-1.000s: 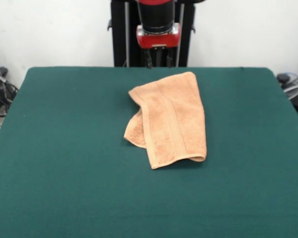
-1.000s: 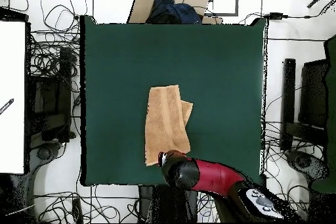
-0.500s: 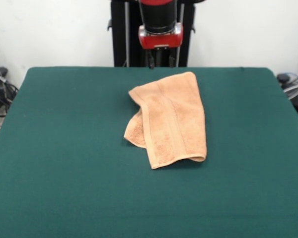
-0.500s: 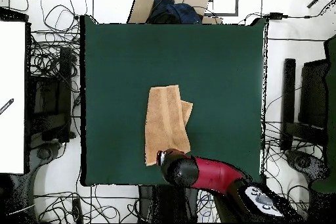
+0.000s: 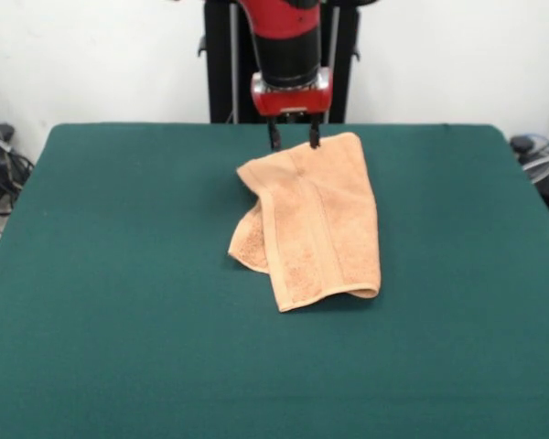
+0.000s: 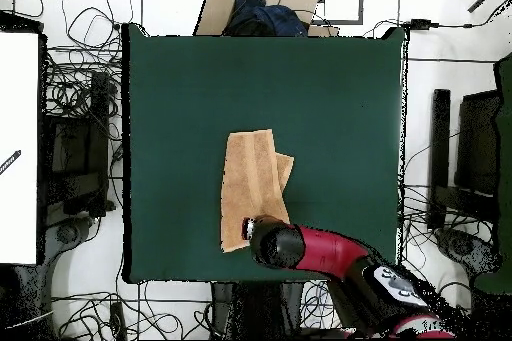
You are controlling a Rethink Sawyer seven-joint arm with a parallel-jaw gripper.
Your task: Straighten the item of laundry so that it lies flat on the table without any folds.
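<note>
The peach-orange towel [image 5: 313, 218] lies folded over on the dark green table [image 5: 119, 302], a little right of centre, with a border band running along its length and a crumpled corner sticking out at its left. It also shows in the overhead view [image 6: 250, 182] on the table [image 6: 330, 107]. My gripper [image 5: 293, 138] hangs open just above the towel's far edge, its two dark fingertips [image 5: 275, 139] apart. In the overhead view the red arm covers the gripper [image 6: 262, 237] over the towel's edge nearest the base. The towel's white tag is not visible.
The black pedestal [image 5: 224, 64] stands behind the table's far edge. Cables and dark boxes [image 6: 75, 157] lie on the floor around the table. A cardboard piece with dark cloth [image 6: 260, 7] sits beyond the table's far side in the overhead view.
The arm has moved from the table's far edge forward and down, so the gripper now hangs over the towel's far edge. The towel has not moved.
</note>
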